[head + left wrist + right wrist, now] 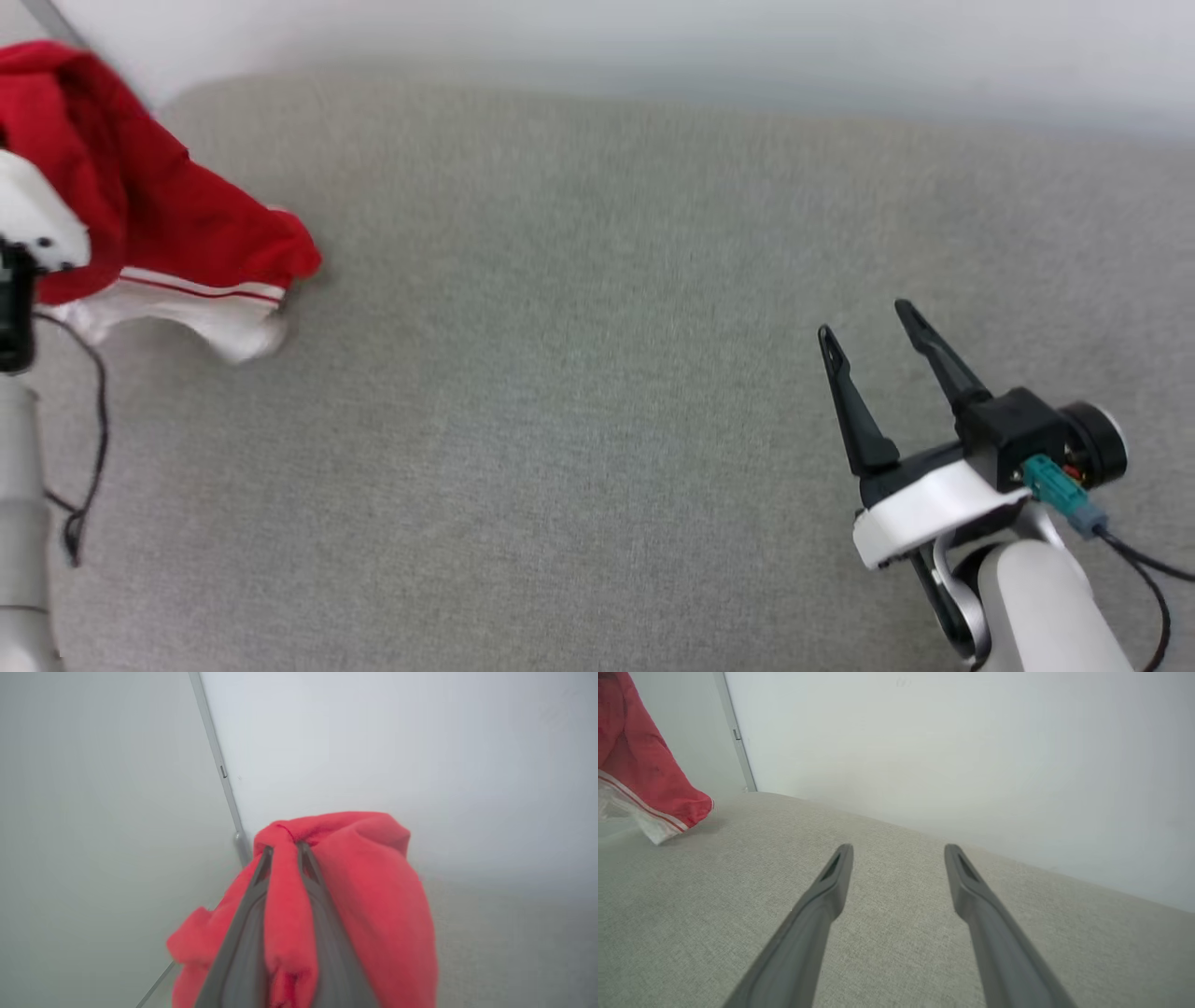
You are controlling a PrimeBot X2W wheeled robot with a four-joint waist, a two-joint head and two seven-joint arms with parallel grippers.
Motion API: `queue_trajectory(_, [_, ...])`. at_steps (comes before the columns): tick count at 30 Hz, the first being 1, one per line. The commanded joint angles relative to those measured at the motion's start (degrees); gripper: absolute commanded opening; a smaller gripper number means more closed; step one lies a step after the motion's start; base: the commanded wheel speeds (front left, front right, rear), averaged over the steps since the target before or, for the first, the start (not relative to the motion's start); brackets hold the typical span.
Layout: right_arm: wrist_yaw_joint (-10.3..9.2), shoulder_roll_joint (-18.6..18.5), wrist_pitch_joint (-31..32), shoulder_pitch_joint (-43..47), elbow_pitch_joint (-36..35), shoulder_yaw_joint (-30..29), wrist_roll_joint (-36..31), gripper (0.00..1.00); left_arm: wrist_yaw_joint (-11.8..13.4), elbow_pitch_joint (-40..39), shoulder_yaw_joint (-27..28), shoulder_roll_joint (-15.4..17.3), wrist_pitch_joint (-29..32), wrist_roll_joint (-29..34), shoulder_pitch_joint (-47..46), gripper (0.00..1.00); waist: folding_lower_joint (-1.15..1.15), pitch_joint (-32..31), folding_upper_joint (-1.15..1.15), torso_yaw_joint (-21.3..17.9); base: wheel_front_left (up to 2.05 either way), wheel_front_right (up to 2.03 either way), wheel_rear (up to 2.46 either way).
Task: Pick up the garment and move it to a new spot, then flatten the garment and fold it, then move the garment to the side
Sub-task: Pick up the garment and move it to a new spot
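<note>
The garment, red with a white striped-trim sleeve, hangs bunched at the far left of the head view, its lower end touching the grey surface. In the left wrist view my left gripper is shut on a fold of the garment, and red cloth drapes over and between both fingers. The white left wrist housing covers part of the cloth in the head view. My right gripper stands open at the lower right, well clear of the shirt, nothing between its fingers. The garment also hangs at the right wrist view's upper left.
A grey fabric-covered surface spreads across the scene, bounded at the back by a pale wall. A metal strip runs down the wall corner behind the shirt. A black cable dangles from my left arm.
</note>
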Motion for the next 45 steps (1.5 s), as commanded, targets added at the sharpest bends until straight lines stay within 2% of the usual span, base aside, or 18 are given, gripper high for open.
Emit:
queue_trajectory(1, [-0.06, 0.31, 0.22, 1.26, -0.09, -0.46, 0.2, 1.0, -0.46, -0.42, -0.92, -0.65, -1.75, 0.45, -0.28, 0.0, 0.0, -4.35, 0.0, -0.62, 0.0, 0.0, 0.0])
queue_trajectory(8, [-0.06, 0.8, 1.64, 4.99, -1.75, -2.94, -0.24, 1.0, -1.62, -4.36, -5.4, -7.7, -7.62, 0.35, 3.38, 0.0, 0.0, -9.37, 0.0, -4.6, 0.0, 0.0, 0.0])
queue_trajectory(14, [-0.06, 0.91, 3.27, 7.67, -4.1, -5.63, -0.83, 1.0, -2.19, -10.03, -10.86, -14.51, -8.39, 0.55, 11.24, 0.0, 0.0, -11.56, 0.0, -10.0, 0.0, 0.0, 0.0])
queue_trajectory(19, [-0.06, 0.92, 4.63, 8.9, -6.29, -6.37, -0.8, 1.0, -3.15, -14.72, -16.77, -20.61, -7.9, -1.27, 17.07, 0.0, 0.0, -10.75, 0.0, -14.47, 0.0, 0.0, 0.0])
queue_trajectory(26, [-0.06, 0.94, 5.11, 8.47, -7.63, -5.51, 0.35, 1.0, -3.95, -15.5, -28.3, -23.27, -6.52, -4.27, 25.13, 0.0, 0.0, -7.33, 0.0, -18.3, 0.0, 0.0, 0.0])
queue_trajectory(32, [-0.06, 0.95, 4.2, 7.96, -7.01, -5.23, 1.45, 1.0, -3.99, -11.18, -35.94, -23.75, -5.59, -5.47, 30.92, 0.0, 0.0, -4.71, 0.0, -18.91, 0.0, 0.0, 0.0])
queue_trajectory(33, [-0.06, 0.95, 4.12, 7.83, -6.74, -5.25, 1.52, 1.0, -4.01, -10.47, -36.85, -23.8, -5.69, -5.49, 31.33, 0.16, 0.0, -4.5, 0.0, -18.78, 0.0, 0.0, 0.0])
queue_trajectory(34, [-0.06, 0.95, 4.01, 7.78, -6.51, -5.28, 1.59, 1.0, -4.02, -9.8, -37.69, -23.82, -5.86, -5.41, 31.67, 0.46, 0.0, -4.48, 0.0, -18.65, 0.0, 0.0, 0.0])
queue_trajectory(35, [-0.06, 0.95, 3.9, 7.68, -6.35, -5.39, 1.7, 1.0, -4.03, -9.51, -38.46, -23.84, -6.35, -5.36, 31.81, 0.71, 0.0, -4.37, 0.0, -18.4, 0.0, 0.0, 0.0])
queue_trajectory(36, [-0.06, 0.95, 3.79, 7.64, -6.13, -5.43, 1.81, 1.0, -4.04, -9.26, -39.31, -23.87, -6.86, -5.24, 31.85, 1.0, 0.0, -4.55, 0.0, -18.08, 0.0, 0.0, 0.0])
queue_trajectory(40, [-0.06, 0.94, 3.56, 8.0, -5.24, -5.69, 1.7, 1.0, -2.79, -10.58, -39.52, -23.88, -11.69, -5.79, 31.26, 1.0, 0.0, -6.44, 0.0, -16.64, 0.0, 0.0, 0.0])
queue_trajectory(45, [-0.06, 0.94, 4.24, 9.81, -4.87, -6.07, 1.14, 1.0, 1.02, -14.81, -37.34, -23.89, -17.93, -6.94, 31.45, 1.0, 0.0, -9.9, 0.0, -14.85, 0.0, 0.0, 0.0])
